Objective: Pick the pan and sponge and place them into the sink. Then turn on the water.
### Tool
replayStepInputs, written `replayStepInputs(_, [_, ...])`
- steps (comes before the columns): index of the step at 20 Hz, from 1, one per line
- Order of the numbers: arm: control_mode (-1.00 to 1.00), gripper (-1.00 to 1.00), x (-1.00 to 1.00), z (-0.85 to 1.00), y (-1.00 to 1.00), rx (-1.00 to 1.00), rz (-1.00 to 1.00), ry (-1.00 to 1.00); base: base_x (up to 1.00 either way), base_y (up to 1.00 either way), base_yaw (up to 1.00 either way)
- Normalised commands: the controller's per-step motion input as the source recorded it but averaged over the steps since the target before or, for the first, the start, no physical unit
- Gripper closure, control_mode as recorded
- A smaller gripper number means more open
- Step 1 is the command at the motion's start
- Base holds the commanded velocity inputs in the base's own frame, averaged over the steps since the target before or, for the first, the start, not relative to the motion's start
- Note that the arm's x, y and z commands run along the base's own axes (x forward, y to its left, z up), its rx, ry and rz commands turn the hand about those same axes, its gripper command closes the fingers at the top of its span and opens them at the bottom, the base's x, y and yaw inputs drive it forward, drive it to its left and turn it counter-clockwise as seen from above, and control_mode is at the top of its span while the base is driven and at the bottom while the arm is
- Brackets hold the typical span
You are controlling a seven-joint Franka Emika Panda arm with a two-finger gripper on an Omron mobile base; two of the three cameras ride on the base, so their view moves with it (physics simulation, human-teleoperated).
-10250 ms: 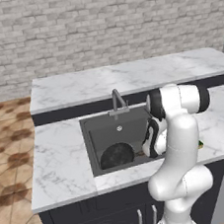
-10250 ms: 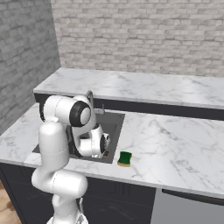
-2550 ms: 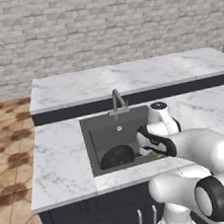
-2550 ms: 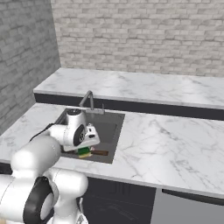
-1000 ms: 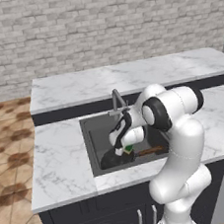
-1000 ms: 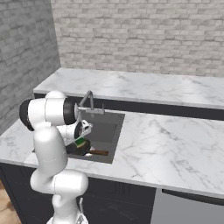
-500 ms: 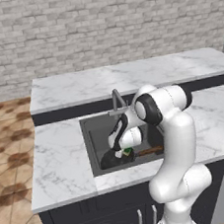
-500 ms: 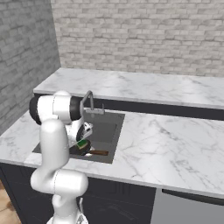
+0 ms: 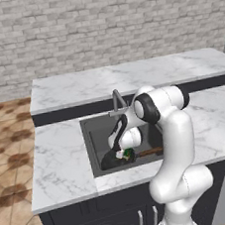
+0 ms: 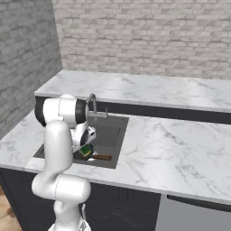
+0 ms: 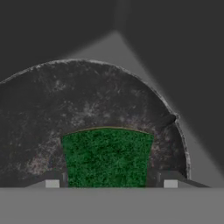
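Observation:
The black pan [image 9: 109, 161] lies at the front of the dark sink [image 9: 93, 133], its brown handle [image 9: 150, 152] pointing right. My gripper [image 9: 123, 154] reaches down into the basin and is open around the sponge [image 9: 126, 154], letting it go into the pan. In the hand view the sponge's green top [image 11: 107, 157] sits between my fingertips [image 11: 52, 183] over the pan's worn inside [image 11: 87, 100]. From the right base, the sponge [image 10: 85, 150] and pan [image 10: 86, 156] show under the hand. No blue stream falls from the faucet [image 9: 116, 98].
Marble counter [image 9: 60, 156] surrounds the sink, with a raised back counter [image 9: 130, 75] and a brick wall behind. The faucet [image 10: 92, 101] stands close behind my wrist. A wide stretch of counter [image 10: 180, 144] lies to the sink's right.
The sponge went from the counter beside the sink into my gripper and over the basin. In the last second the hand stayed nearly still and let the sponge go down toward the pan.

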Motion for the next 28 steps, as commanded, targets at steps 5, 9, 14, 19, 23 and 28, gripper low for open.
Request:
replayStepInputs(5, [-1.0,-1.0,0.0,0.02,0.0,0.0,0.0,0.0,0.0,0.0,0.0])
replayStepInputs(9, [-1.0,-1.0,-0.07,0.31,0.0,0.0,0.0,0.0,0.0,0.0,0.0])
replayStepInputs(14, [-1.0,-1.0,-0.41,0.81,-0.11,0.0,-0.02,0.0,0.0,0.0,0.0])
replayStepInputs(19, [-1.0,-1.0,-0.37,0.86,-0.19,0.0,-0.07,0.0,0.0,0.0,0.0])
replayStepInputs(23, [-1.0,-1.0,-0.34,0.62,-0.34,0.0,-0.09,0.02,0.0,0.0,0.0])
replayStepInputs(28, [-1.0,-1.0,-0.37,0.46,-0.47,0.02,-0.13,0.07,0.0,0.0,0.0])
